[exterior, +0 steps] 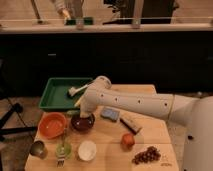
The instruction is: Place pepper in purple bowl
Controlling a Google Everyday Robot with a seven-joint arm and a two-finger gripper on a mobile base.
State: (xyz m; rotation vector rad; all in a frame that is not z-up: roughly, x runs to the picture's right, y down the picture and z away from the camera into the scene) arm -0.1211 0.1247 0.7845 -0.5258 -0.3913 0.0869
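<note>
fig.: tabletop w/ one white arm reaching in from the right, wrist bent down over the purple bowl. gripper sits at or just inside the bowl's rim, jaws together; nothing can be seen between them, as the wrist hides the tips. pepper: green end visible left of the wrist, at the purple bowl's back rim; the rest is prob. under the wrist, either in the bowl or in the grip; can't tell which. orange bowl just left of the purple one; small white bowl in front; green tray behind. progress, judged: arm is at the target, so the carry looks done. left: confirm the drop, then lift clear w/o tipping the bowl.
</note>
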